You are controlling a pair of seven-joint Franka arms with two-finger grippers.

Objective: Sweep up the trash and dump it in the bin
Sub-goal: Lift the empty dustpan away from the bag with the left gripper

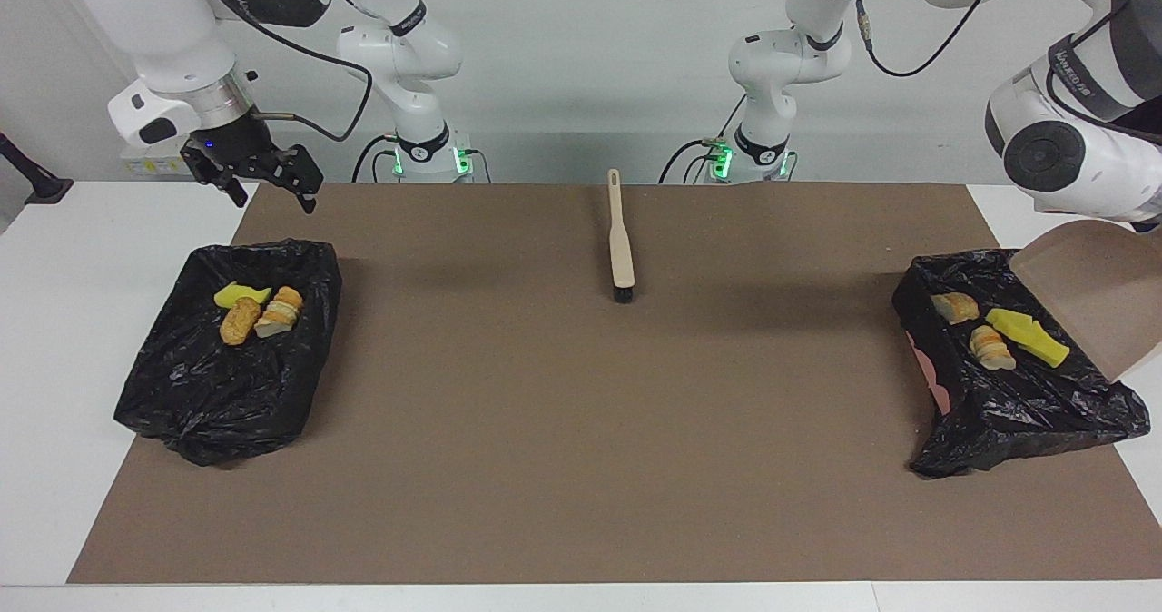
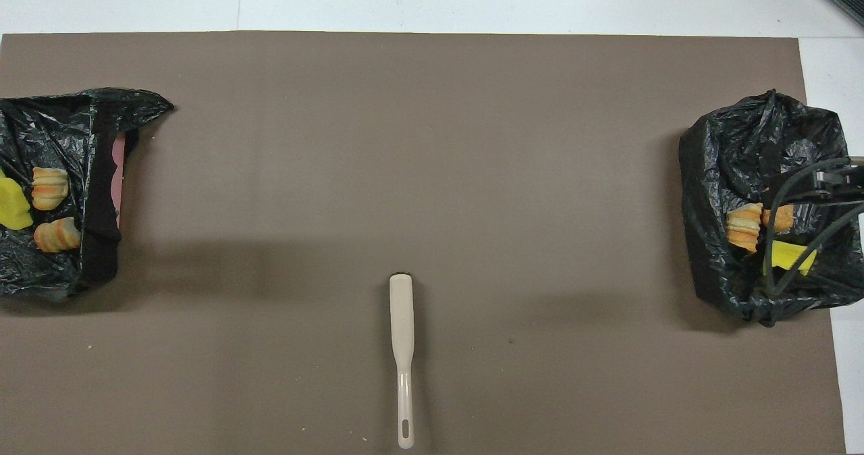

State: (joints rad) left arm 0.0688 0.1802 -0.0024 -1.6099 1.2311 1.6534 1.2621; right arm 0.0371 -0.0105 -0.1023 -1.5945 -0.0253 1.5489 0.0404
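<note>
Facing view has the trash (image 1: 991, 330) all sitting in bags on my screen: four bits in the black bin (image 1: 999, 385) at the left arm's end, three more (image 1: 256, 309) in the other bin (image 1: 218, 385) at the right arm's end. Dustpan (image 1: 1103, 299) is tipped up steeply over the first bin's edge. Left gripper is out of frame, clamped closed, and what it's got I can't tell. Right gripper (image 1: 268, 196) hangs wide open, empty, over its bin. Brush (image 1: 621, 249) lies mid-mat near the robots.
</note>
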